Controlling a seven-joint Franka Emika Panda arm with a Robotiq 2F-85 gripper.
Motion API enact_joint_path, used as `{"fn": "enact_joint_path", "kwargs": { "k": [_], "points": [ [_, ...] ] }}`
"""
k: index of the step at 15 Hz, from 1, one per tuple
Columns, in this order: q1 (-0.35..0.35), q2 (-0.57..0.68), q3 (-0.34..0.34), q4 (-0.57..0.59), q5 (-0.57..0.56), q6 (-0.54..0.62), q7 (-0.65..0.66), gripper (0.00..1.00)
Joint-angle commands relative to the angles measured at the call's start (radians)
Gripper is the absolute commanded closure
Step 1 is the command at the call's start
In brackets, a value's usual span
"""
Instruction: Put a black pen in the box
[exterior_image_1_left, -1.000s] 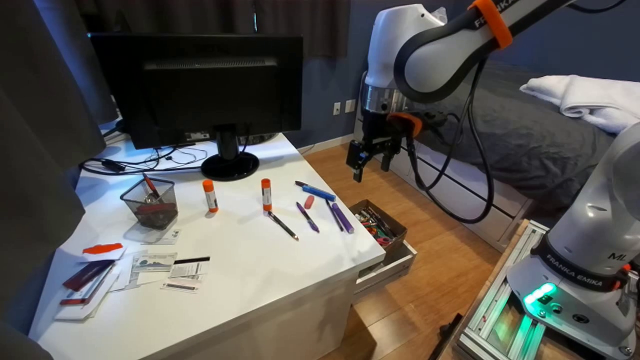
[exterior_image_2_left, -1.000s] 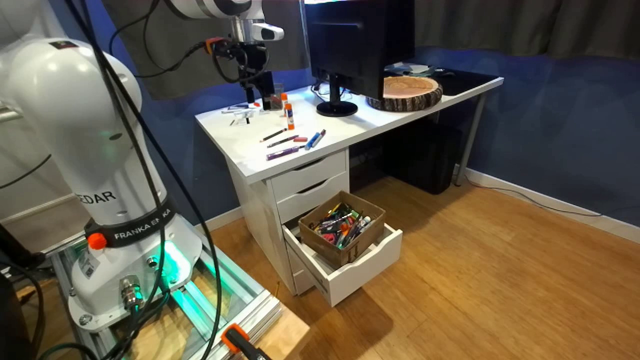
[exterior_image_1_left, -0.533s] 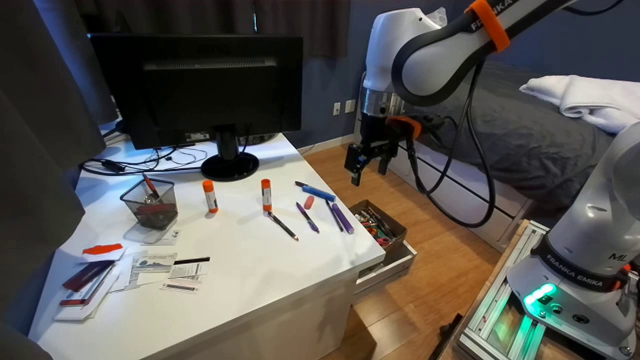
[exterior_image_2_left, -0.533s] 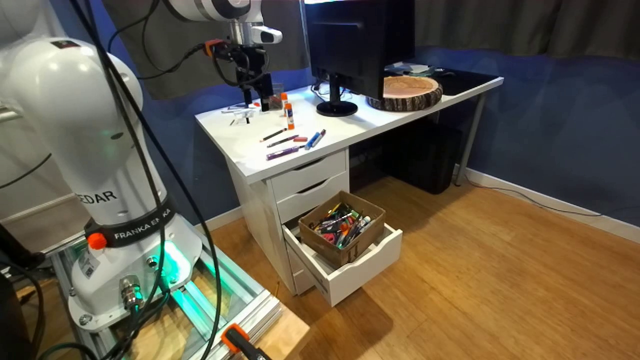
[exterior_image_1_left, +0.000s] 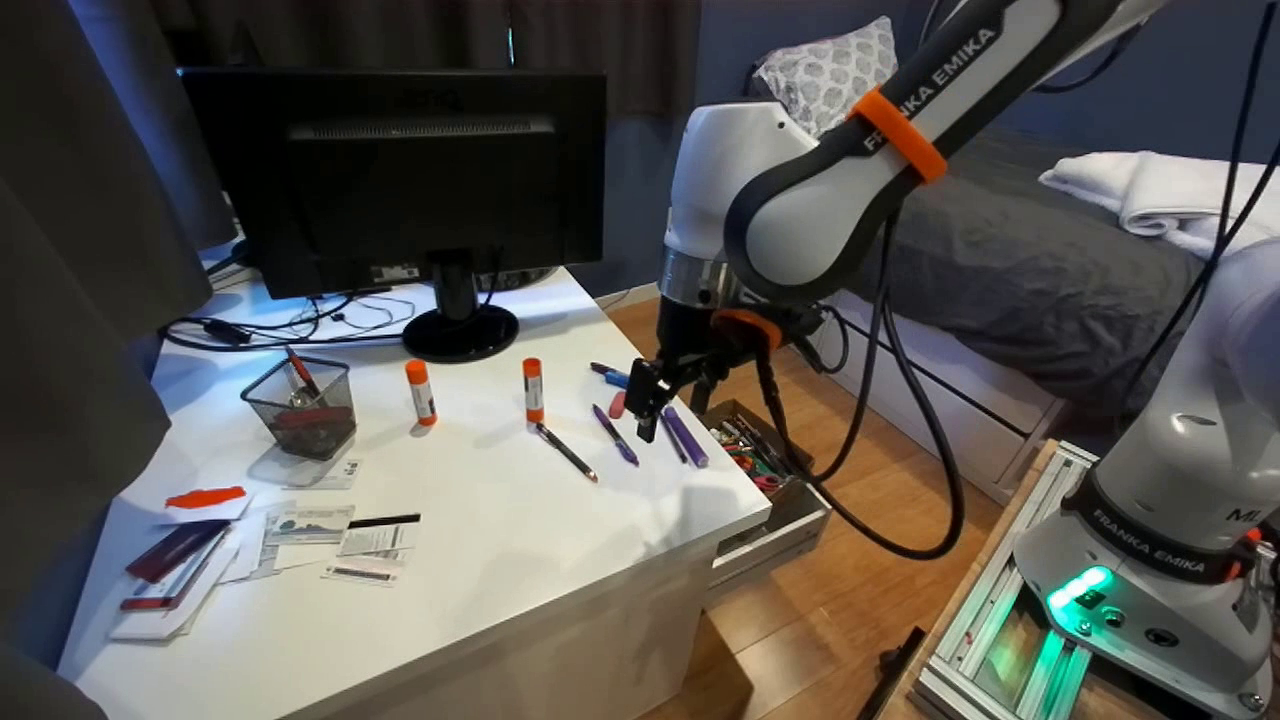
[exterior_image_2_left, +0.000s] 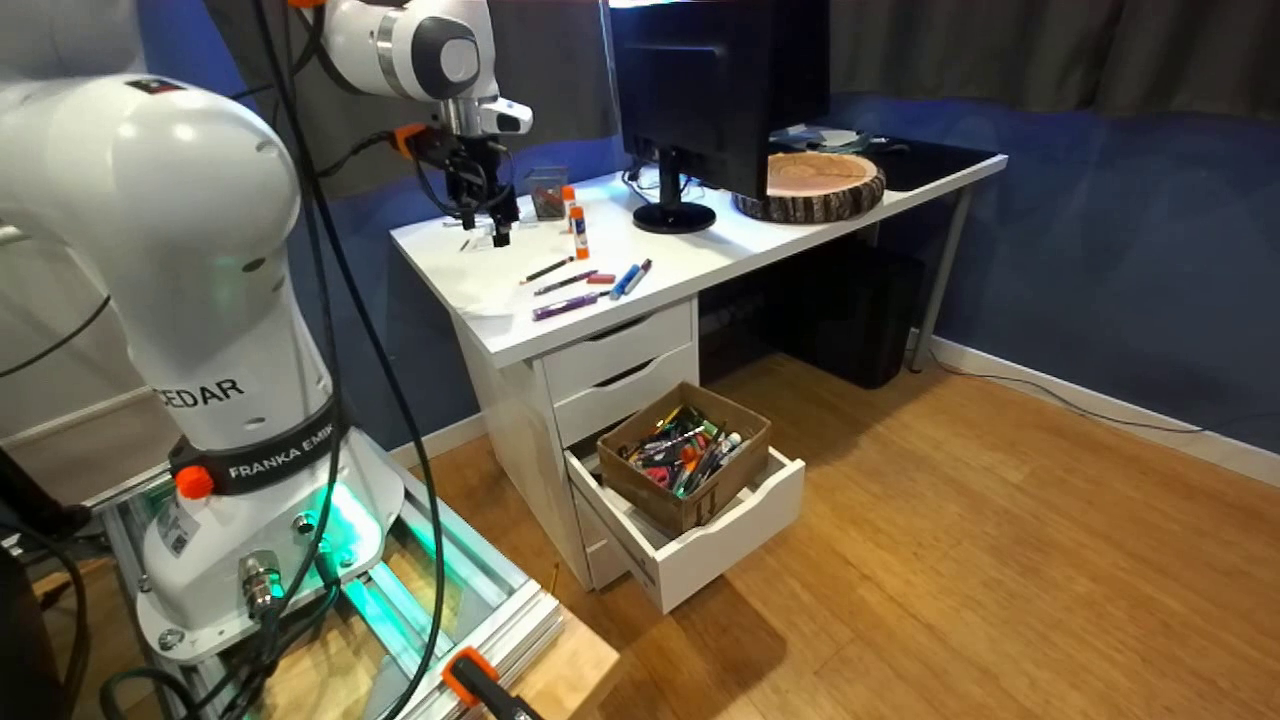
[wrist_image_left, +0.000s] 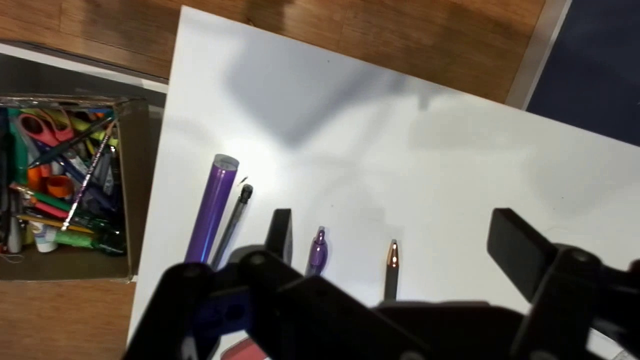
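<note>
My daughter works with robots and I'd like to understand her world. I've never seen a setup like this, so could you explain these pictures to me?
The machine is a robot arm with a two-fingered gripper, which works like a simple pinching hand. Both exterior views are taken from outside the robot; the wrist view is taken from its wrist, looking down past the gripper. On the white desk lie a black pen, a purple pen and a blue pen, among other things; a monitor, a mesh cup and two glue sticks stand there too. Below, an open drawer holds the box, with assorted stationery inside. The gripper hangs open above the desk, holding nothing. The job is to put the black pen in the box.
</note>
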Motion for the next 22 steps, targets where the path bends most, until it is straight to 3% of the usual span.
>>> {"fn": "enact_joint_path", "kwargs": {
  "k": [1,9,18,19,22],
  "points": [
    [0.021,0.128,-0.020,0.101,-0.053,0.038,0.042,0.00],
    [0.117,0.266,-0.144,0.221,-0.247,0.091,0.199,0.00],
    [0.237,0.415,-0.247,0.310,-0.257,0.193,0.308,0.00],
    [0.202,0.375,-0.213,0.271,-0.219,0.182,0.253,0.00],
    [0.221,0.404,-0.232,0.293,-0.222,0.183,0.261,0.00]
  ]
}}
